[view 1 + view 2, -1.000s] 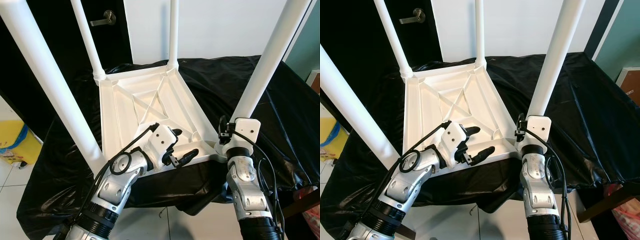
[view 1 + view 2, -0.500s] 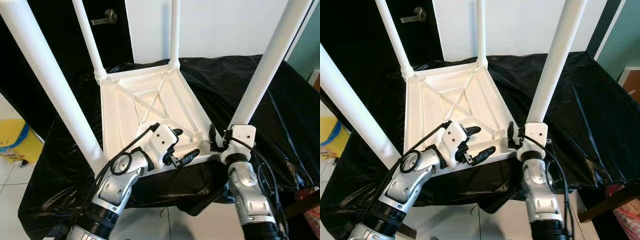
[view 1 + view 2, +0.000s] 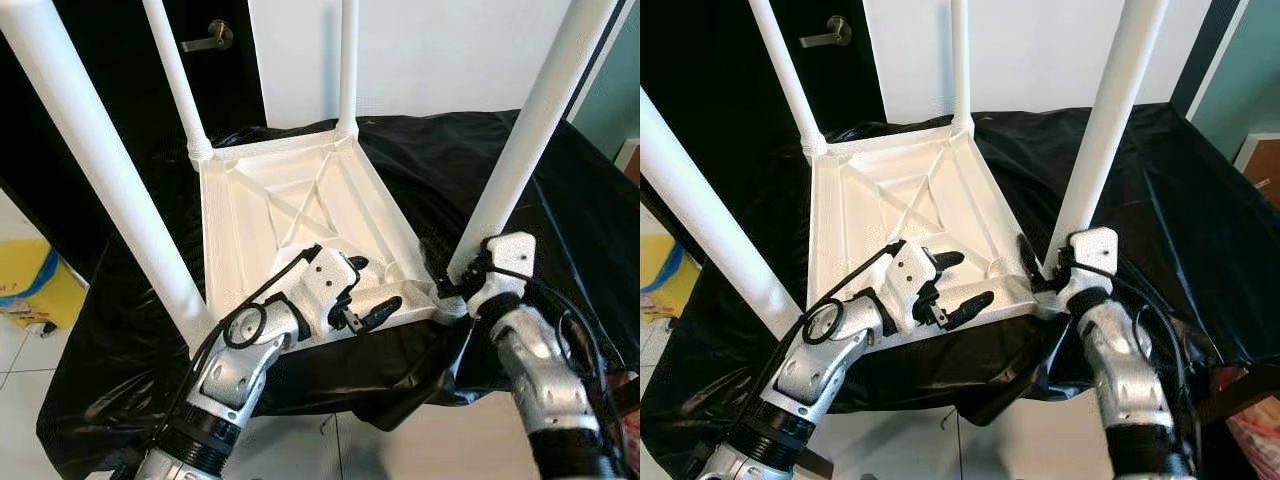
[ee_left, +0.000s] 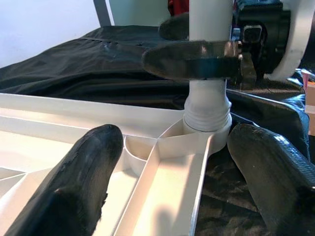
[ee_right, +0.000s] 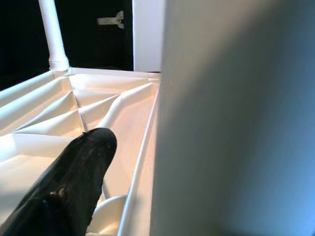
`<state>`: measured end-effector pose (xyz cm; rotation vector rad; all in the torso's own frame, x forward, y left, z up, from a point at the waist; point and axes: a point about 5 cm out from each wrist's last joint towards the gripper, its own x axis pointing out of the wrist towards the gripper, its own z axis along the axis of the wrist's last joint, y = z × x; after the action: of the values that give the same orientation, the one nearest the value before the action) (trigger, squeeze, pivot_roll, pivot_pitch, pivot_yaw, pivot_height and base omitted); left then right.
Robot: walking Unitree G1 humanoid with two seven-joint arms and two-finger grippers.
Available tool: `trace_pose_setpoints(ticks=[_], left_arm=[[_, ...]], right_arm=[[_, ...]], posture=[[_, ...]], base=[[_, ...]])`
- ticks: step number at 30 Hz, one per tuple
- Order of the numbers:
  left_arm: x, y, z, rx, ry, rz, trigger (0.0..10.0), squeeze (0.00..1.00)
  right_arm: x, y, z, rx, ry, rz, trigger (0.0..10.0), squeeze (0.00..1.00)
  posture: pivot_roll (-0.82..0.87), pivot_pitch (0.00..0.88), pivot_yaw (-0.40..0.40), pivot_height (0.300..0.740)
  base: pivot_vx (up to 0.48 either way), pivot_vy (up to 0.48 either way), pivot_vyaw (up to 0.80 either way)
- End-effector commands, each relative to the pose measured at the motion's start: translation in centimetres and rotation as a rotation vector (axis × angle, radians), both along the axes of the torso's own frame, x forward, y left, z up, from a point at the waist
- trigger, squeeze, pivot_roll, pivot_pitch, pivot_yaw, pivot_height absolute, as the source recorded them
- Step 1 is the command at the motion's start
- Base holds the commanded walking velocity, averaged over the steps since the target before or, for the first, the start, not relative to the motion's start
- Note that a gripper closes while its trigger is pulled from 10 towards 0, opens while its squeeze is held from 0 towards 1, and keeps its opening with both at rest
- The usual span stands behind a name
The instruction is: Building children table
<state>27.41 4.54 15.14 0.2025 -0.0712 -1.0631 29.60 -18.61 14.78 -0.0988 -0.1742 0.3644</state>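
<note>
Hands at the upturned children's table

Tabletop lying upside down on a black-draped surface, ribbed underside up, four white legs standing from its corners. Right hand open round the near right leg just above its corner socket, one black finger on either side in the left wrist view. Left hand over the near edge of the tabletop, fingers spread apart, gripping nothing. Yellow bag on the floor at the left. No legible labels or writing anywhere.
</note>
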Motion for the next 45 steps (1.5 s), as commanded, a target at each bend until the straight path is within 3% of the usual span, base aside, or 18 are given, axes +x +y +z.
trace_pose_setpoints(ticks=[1,9,10,12,13,14,23,24,26,27,38,45], left_arm=[[0.3,0.2,-0.2,0.013,0.002,0.025,10.0,0.00],[0.4,0.5,-0.2,0.021,-0.002,0.026,10.0,0.00],[0.4,0.5,-0.1,0.021,-0.003,0.026,10.0,0.00],[0.4,0.6,-0.1,0.022,-0.004,0.027,10.0,0.00],[0.4,0.6,-0.1,0.022,-0.004,0.027,10.0,0.00],[0.4,0.5,-0.1,0.021,-0.005,0.027,10.0,0.00],[0.3,0.5,-0.1,0.027,-0.004,0.019,10.0,0.00],[0.3,0.5,-0.1,0.028,-0.004,0.016,10.0,0.00],[0.3,0.5,-0.1,0.028,-0.004,0.015,10.0,0.00],[0.2,0.4,-0.1,0.029,-0.003,0.012,10.0,0.00],[-0.2,0.4,-0.4,0.030,0.006,0.007,10.0,0.00],[-0.5,0.6,-0.5,0.034,0.014,0.012,10.0,0.00]], right_arm=[[0.3,0.0,-0.1,-0.014,0.021,0.086,10.0,0.00],[0.9,-0.3,0.0,-0.085,0.035,0.183,10.0,0.00],[1.0,-0.3,-0.1,-0.088,0.037,0.193,4.0,0.00],[1.0,-0.3,-0.1,-0.089,0.039,0.197,4.0,0.00],[0.9,-0.4,-0.2,-0.090,0.040,0.199,1.4,0.00],[0.9,-0.4,-0.2,-0.090,0.041,0.206,0.0,0.00],[0.6,-0.6,-0.8,-0.081,0.049,0.222,0.0,0.00],[0.5,-0.8,-1.0,-0.076,0.057,0.211,1.3,0.00],[0.5,-0.9,-1.1,-0.073,0.063,0.205,1.3,0.00],[0.4,-1.0,-1.3,-0.065,0.070,0.192,9.8,0.00],[-0.2,-0.7,-2.0,0.003,0.077,0.107,10.0,0.00],[-0.8,0.0,-2.9,0.037,0.081,-0.047,10.0,0.00]], posture=[[-0.10,0.000,0.034,0.740],[-0.10,0.000,0.035,0.740],[-0.09,0.000,0.034,0.740],[-0.09,0.000,0.033,0.740],[-0.09,0.000,0.035,0.740],[-0.09,0.000,0.035,0.740],[-0.10,0.000,0.042,0.740],[-0.10,0.000,0.043,0.740],[-0.10,0.000,0.043,0.740],[-0.10,0.000,0.042,0.740],[-0.09,0.000,0.037,0.740],[-0.08,0.000,0.034,0.740]], base=[[0.000,0.000,0.00],[0.000,0.000,0.00],[0.000,0.000,0.00],[0.000,0.000,0.00],[0.000,0.000,0.00],[0.000,0.000,0.00],[0.000,0.000,0.00],[0.000,0.000,0.00],[0.000,0.000,0.00],[0.000,0.000,0.00],[0.000,0.000,0.00],[0.000,0.000,0.00]])
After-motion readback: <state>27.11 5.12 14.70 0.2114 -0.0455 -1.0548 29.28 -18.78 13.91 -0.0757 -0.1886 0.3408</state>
